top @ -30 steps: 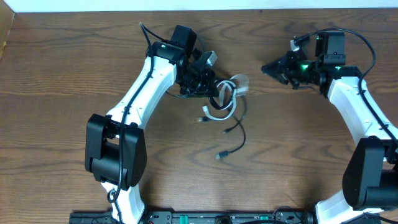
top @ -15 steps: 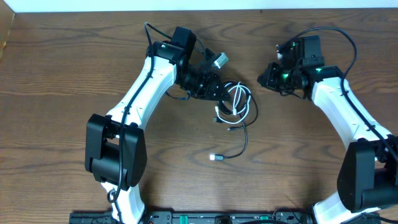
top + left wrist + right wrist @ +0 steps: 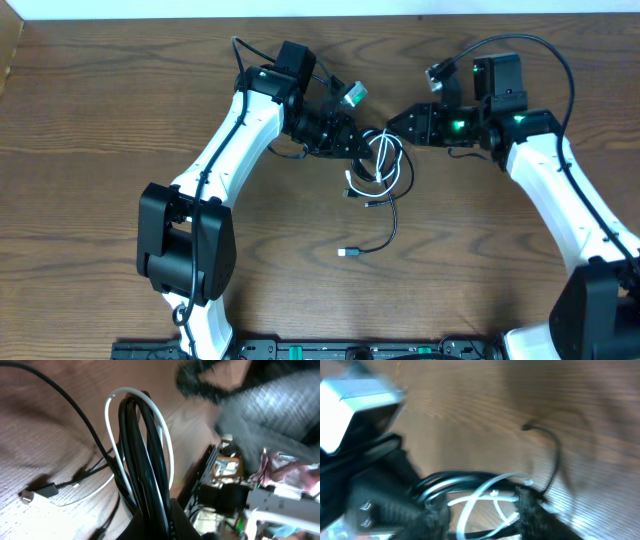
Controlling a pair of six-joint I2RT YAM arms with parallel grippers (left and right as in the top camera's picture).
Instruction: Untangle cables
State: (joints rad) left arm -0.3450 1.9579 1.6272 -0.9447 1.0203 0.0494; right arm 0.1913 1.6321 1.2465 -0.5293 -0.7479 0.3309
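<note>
The cables (image 3: 380, 165) are held as one small mixed bundle above the bench (image 3: 100, 120), near its far middle, between the two arms. The left gripper (image 3: 352, 142) comes to the bundle from the left and is closed tight on it. In the left wrist view several black strands and one loop of the white cable (image 3: 112, 405) rise together out of the closed fingers and stand up above the wood.

The right gripper (image 3: 393, 124) is at the upper right edge of the same bundle. In the right wrist view its fingers (image 3: 530, 505) stand apart, partly opened, and the white and black loops pass across the gap between them. I cannot tell if the pads touch a strand; nothing is pinched there.

From above, the white cable (image 3: 406, 170) makes a few loops at the right side of the bundle. The black cable (image 3: 394, 228) leaves the bundle downward, curves toward the near side of the bench and ends in a small plug (image 3: 346, 253), which lies flat on the wood, well apart from both grippers
</note>
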